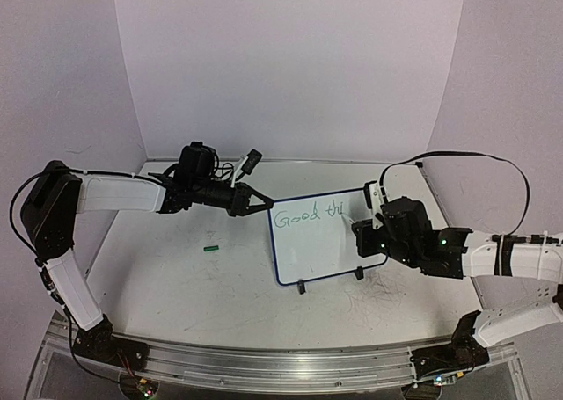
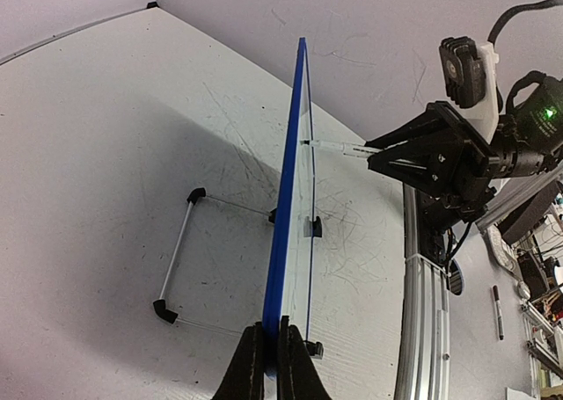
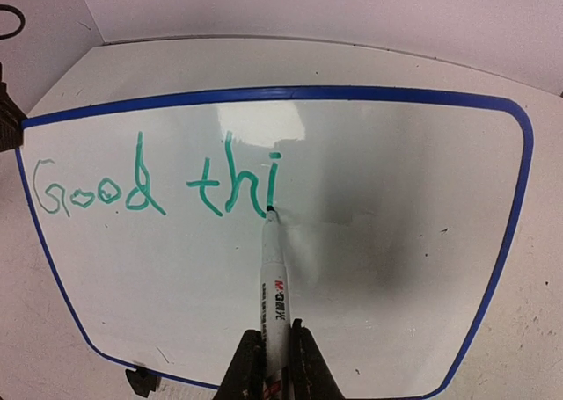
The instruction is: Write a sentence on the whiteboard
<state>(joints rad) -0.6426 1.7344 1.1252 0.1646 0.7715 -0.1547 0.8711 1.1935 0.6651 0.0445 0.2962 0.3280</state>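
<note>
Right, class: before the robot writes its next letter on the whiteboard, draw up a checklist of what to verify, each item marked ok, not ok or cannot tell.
1. Left tool clamped on the edge of the upright whiteboard: ok.
2. Right tool shut on the marker: ok.
3. Marker tip on the board at the foot of the "i": ok.
4. Sentence legible, reading "Good thi": ok.
5. Bare board right of the "i" for more letters: ok.
6. Ink left in the marker: cannot tell.
</note>
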